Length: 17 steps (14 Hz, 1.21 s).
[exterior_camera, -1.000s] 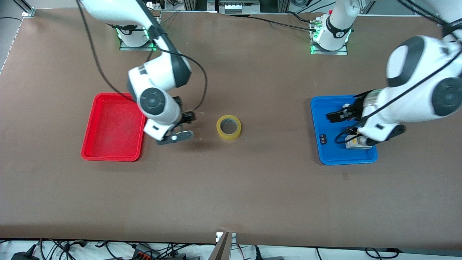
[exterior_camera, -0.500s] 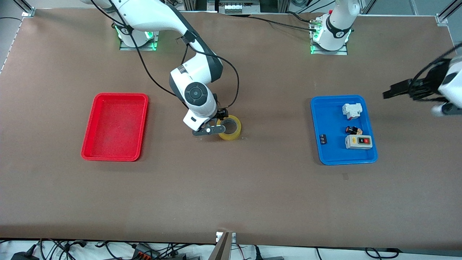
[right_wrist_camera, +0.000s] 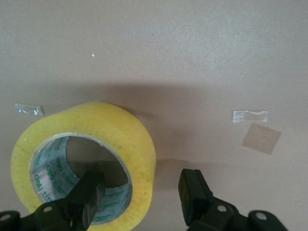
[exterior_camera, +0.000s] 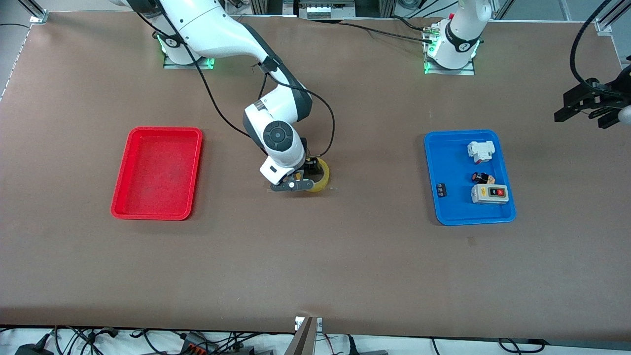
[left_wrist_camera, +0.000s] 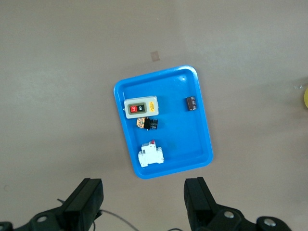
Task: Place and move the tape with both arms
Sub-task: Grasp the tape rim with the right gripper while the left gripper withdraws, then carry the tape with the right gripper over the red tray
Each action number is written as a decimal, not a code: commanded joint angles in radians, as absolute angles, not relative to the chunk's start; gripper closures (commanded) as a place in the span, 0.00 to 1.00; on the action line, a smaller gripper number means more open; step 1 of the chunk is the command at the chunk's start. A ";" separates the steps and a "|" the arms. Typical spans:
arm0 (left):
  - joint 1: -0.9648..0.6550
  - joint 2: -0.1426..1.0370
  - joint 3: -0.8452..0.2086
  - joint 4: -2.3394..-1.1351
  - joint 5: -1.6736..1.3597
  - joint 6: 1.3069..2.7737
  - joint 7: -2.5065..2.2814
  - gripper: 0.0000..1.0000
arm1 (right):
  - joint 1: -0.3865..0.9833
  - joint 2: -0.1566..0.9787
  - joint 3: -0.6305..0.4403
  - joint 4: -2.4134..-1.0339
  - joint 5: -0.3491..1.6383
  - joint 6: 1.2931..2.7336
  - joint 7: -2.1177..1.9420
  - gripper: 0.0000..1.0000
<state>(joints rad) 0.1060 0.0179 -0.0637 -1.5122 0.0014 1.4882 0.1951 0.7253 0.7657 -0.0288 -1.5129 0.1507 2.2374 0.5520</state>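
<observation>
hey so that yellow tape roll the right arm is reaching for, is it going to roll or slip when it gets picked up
The tape lies flat on the table, so rolling seems unlikely. The right gripper is open, one finger in the hole and one outside; the thick wall should resist squeezing. Its smooth, glossy outer face might slip a little.

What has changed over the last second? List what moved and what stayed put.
The right gripper swung from beside the red tray over to the tape and came down on it; its open fingers now straddle the roll's wall, one inside the hole, not yet closed. The left gripper lifted off the blue tray and withdrew, open, toward the left arm's end of the table. The tape, both trays and the parts stayed put.
</observation>
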 commanded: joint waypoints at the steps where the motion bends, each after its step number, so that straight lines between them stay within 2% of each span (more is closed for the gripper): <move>1: 0.077 -0.025 -0.055 -1.578 0.020 1.506 0.181 0.00 | 0.736 0.770 -0.040 -1.493 0.172 2.238 0.568 0.85; 2: 0.075 -0.023 -0.055 -1.577 0.020 1.506 0.181 0.00 | 0.736 0.766 -0.040 -1.493 0.172 2.234 0.568 0.98; 3: 0.075 -0.025 -0.054 -1.578 0.020 1.506 0.181 0.00 | 0.733 0.761 -0.041 -1.493 0.172 2.229 0.565 1.00; 4: 0.069 -0.029 -0.049 -1.582 0.020 1.506 0.179 0.00 | 0.726 0.758 -0.041 -1.493 0.172 2.221 0.566 1.00; 6: 0.002 -0.044 0.024 -1.582 0.020 1.496 0.178 0.00 | 0.704 0.700 -0.051 -1.494 0.173 2.150 0.568 1.00; 8: -0.014 -0.051 0.044 -1.580 0.020 1.450 0.179 0.00 | 0.652 0.603 -0.072 -1.494 0.170 2.041 0.563 1.00; 11: 0.000 -0.054 0.046 -1.580 0.017 1.450 0.181 0.00 | 0.476 0.526 -0.084 -1.522 0.160 1.904 0.414 1.00; 14: 0.000 -0.054 0.046 -1.578 0.017 1.454 0.181 0.00 | 0.295 0.496 -0.087 -1.616 0.155 1.891 0.205 1.00; 17: 0.000 -0.052 0.044 -1.578 0.017 1.457 0.181 0.00 | 0.209 0.441 -0.121 -1.739 0.108 1.898 0.069 1.00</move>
<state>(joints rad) 0.0098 -0.0290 0.0397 -1.5555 0.0015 1.4499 0.1836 0.2211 0.5223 -0.1136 -1.6324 0.1419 1.8882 0.1251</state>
